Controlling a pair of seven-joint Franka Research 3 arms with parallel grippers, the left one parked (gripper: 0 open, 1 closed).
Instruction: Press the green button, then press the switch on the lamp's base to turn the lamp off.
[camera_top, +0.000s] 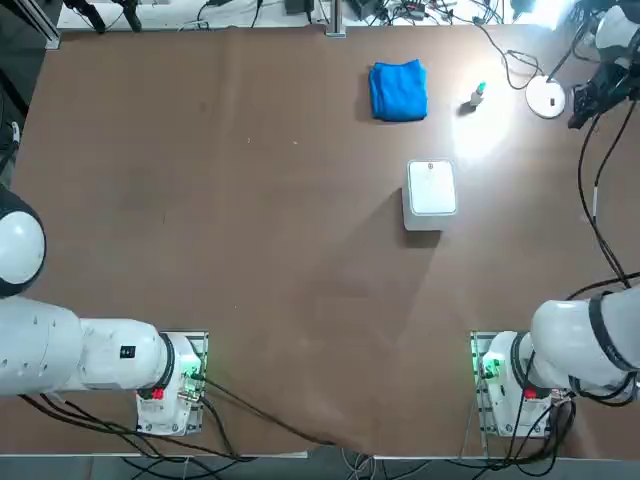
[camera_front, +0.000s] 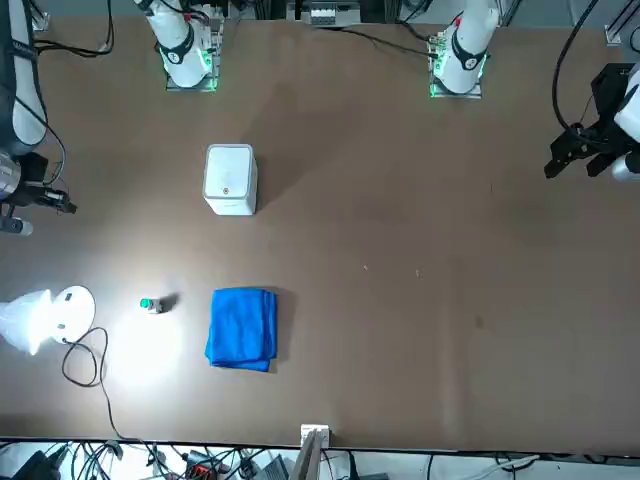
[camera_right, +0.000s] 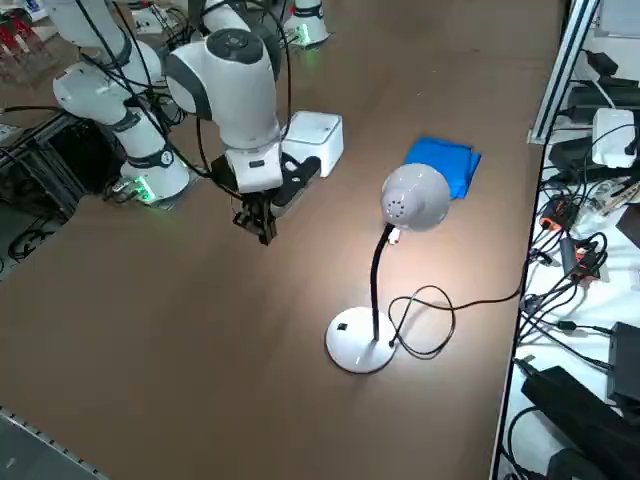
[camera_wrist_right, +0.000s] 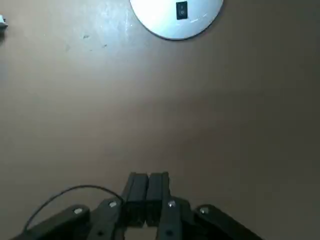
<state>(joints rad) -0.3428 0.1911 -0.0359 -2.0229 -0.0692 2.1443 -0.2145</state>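
Note:
The lamp (camera_right: 414, 198) is lit and throws a bright patch on the table. Its round white base (camera_top: 547, 97) (camera_right: 358, 346) (camera_front: 72, 306) sits at the far right, and the black switch (camera_wrist_right: 182, 10) on it shows in the wrist view. The tiny green button (camera_top: 478, 95) (camera_front: 150, 305) stands between the base and a blue cloth. My right gripper (camera_right: 263, 228) (camera_wrist_right: 146, 192) (camera_top: 580, 112) hangs above bare table just short of the base. It points down, shut and empty, and touches nothing.
A folded blue cloth (camera_top: 398, 90) lies at the far side. A white rounded-square box (camera_top: 431, 190) stands nearer the middle. The lamp's black cord (camera_right: 430, 320) loops beside the base. Cables and gear line the table's far edge (camera_right: 560, 230).

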